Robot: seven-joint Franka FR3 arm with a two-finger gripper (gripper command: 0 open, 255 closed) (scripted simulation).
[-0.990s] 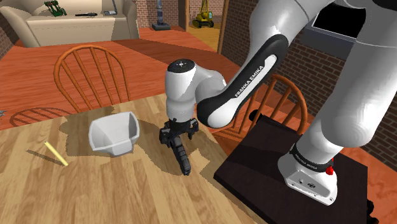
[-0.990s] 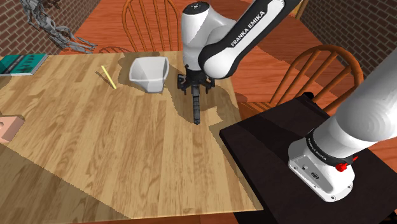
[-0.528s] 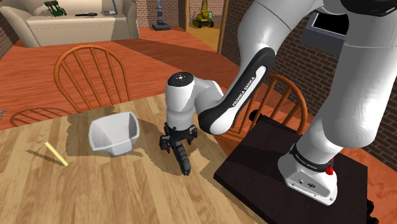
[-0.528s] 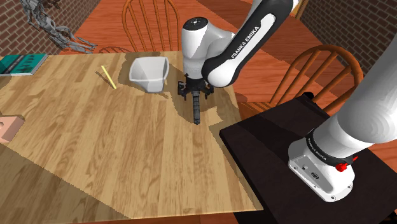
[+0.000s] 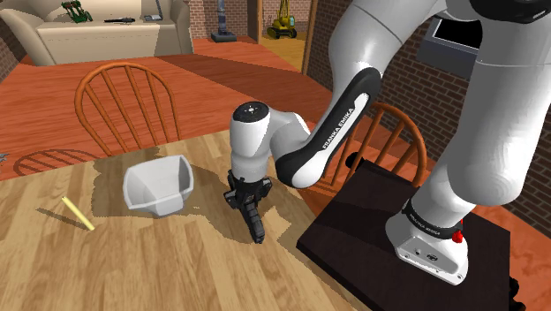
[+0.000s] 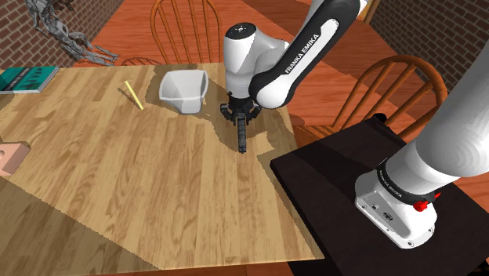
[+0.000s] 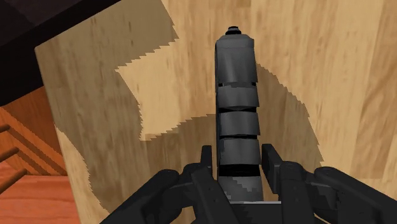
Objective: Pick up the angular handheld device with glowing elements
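My tool (image 5: 244, 200) has sunk and pinched in. In the shoulder view, right of the white bin (image 5: 157, 185), it clasps the far end of the dark device (image 5: 255, 223) lying on the tabletop (image 5: 132, 265), its long axis running straight out ahead of the tool.

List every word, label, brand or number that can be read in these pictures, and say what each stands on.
"FRANKA EMIKA": white letters along the dark band of the arm, readable in the shoulder view and the second exterior view.
Teal book at the table's far corner: marks on its cover too small to read.
Dark handheld device: no text or number on it.
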